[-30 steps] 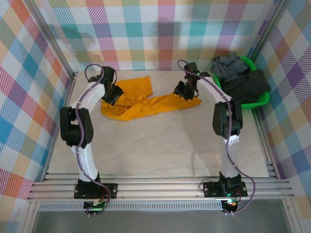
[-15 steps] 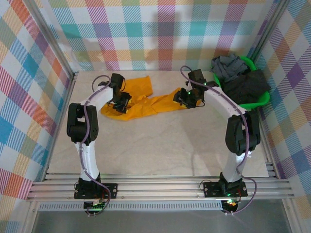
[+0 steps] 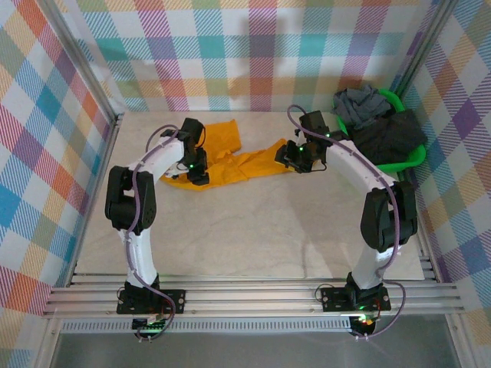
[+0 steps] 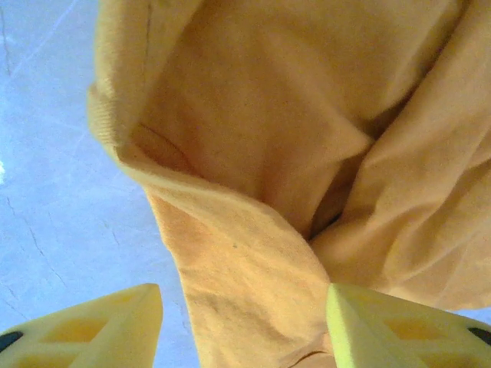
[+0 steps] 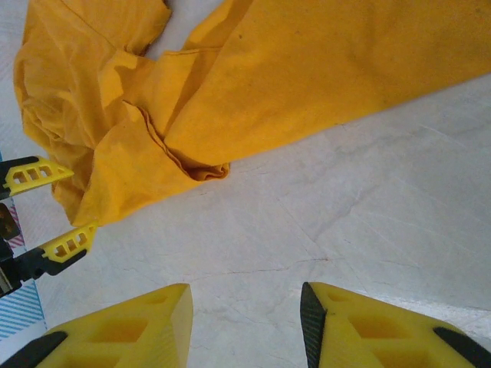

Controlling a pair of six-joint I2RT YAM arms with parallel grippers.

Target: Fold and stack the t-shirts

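Sitting at the far right corner of the counter (image 3: pixel 253 230), the green basket (image 3: pixel 415 159) is holding two crumpled shirts. The grey shirt (image 3: pixel 360 103) is lying toward the back and the charcoal shirt (image 3: pixel 393 136) is filling the front. The orange shirt (image 3: pixel 230 157) is lying rumpled on the counter's far half, left of the basket and apart from it. The left gripper (image 4: pixel 244 307) is hovering over the shirt's left part with fingers spread, a raised fold running between them unpinched. The right gripper (image 5: pixel 245 299) is standing open over bare counter just beside the shirt's right part, holding nothing.
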